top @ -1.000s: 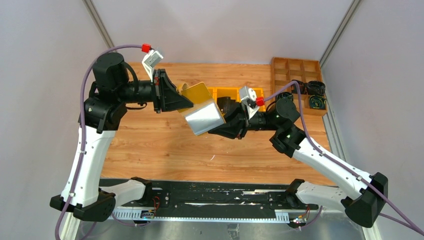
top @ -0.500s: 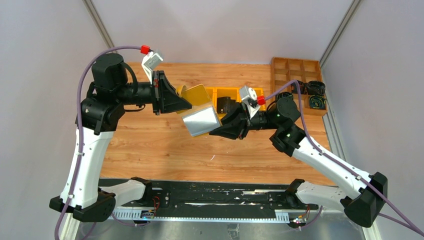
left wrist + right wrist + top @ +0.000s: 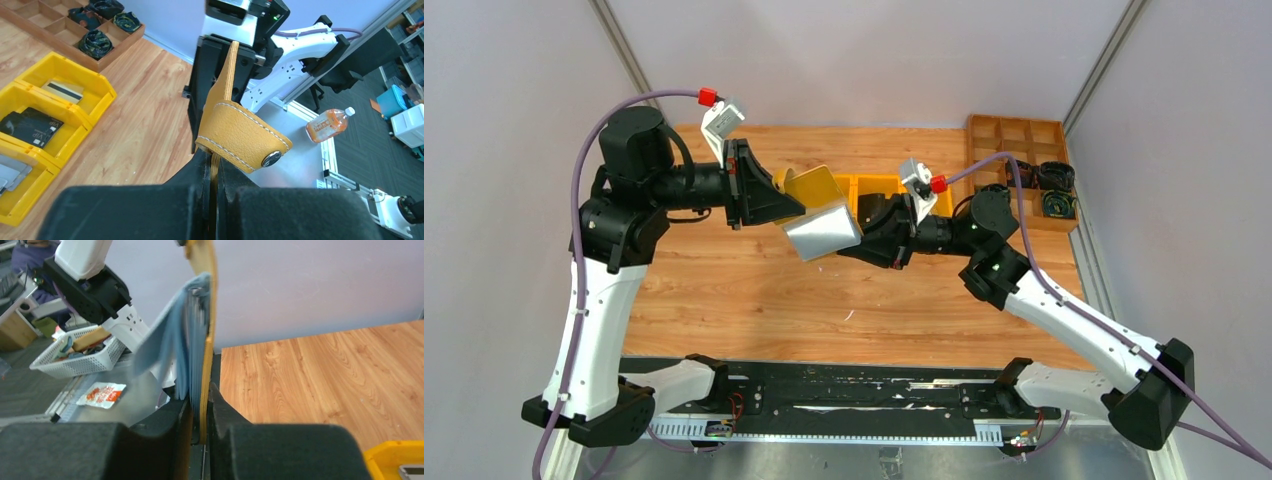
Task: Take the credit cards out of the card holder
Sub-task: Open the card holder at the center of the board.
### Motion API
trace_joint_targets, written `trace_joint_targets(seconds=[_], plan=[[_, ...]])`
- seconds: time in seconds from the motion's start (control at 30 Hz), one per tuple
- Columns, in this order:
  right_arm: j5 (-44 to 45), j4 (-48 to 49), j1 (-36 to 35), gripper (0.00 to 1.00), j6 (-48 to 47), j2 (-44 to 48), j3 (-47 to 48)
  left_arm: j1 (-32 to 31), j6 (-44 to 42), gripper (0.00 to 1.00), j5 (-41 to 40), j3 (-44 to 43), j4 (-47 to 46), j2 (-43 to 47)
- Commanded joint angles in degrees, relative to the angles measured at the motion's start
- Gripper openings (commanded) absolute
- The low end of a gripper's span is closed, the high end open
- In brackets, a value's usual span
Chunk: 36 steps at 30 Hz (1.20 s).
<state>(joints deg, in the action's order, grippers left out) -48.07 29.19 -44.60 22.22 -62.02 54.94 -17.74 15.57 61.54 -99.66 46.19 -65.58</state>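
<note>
Mustard card holder [image 3: 822, 228] up off worktop: left tool [image 3: 796, 208] pinches the flap [image 3: 242, 135], right tool [image 3: 855, 244] just narrowed onto its silvery edge; credit cards [image 3: 186, 335] still inside, pull next.

Both arms are up off the table, meeting nose to nose in the middle. The left arm [image 3: 594, 300] climbs tall from its base at the near left, elbow high at the far left, forearm running level to the right. The left gripper [image 3: 796, 212] has its jaws pinched tight on the card holder [image 3: 824, 232]. The right arm [image 3: 1064, 320] slants in from the near right, wrist pointing left. The right gripper [image 3: 852, 252] faces its partner, fingers [image 3: 170, 425] clamped on the opposite edge.
</note>
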Motion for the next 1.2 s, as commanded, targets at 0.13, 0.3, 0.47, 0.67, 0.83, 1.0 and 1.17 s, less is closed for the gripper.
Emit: trace_joint_targets(seconds=[0.13, 0.3, 0.47, 0.67, 0.83, 1.0, 1.17], plan=[[7.6, 4.8, 0.6, 0.15, 5.7, -4.0, 5.5, 0.3, 0.4, 0.00, 1.4, -0.1, -0.1, 0.7], [9.1, 2.8, 0.6, 0.09, 3.5, -4.6, 8.2, 0.3, 0.5, 0.00, 1.9, 0.3, -0.1, 1.0], [8.9, 3.7, 0.2, 0.27, 2.8, -5.2, 10.2, 0.3, 0.7, 0.00, 2.1, 1.2, -0.1, 0.9], [11.1, 5.3, -0.7, 0.43, 2.4, -5.6, 9.7, 0.3, 1.2, 0.00, 3.1, 1.7, -0.1, 1.0], [9.9, 7.1, -1.2, 0.26, 4.5, -7.1, 10.5, 0.3, 1.1, 0.00, 3.1, 2.0, -0.1, 1.1], [10.0, 4.7, -2.0, 0.00, 8.2, -8.5, 13.1, 0.3, -3.8, 0.29, -0.6, 3.3, 1.5, 1.9], [22.8, -16.8, -4.3, 0.00, 7.4, -9.1, 20.6, 0.3, -23.2, 0.89, -14.6, 1.3, 8.5, 3.0]])
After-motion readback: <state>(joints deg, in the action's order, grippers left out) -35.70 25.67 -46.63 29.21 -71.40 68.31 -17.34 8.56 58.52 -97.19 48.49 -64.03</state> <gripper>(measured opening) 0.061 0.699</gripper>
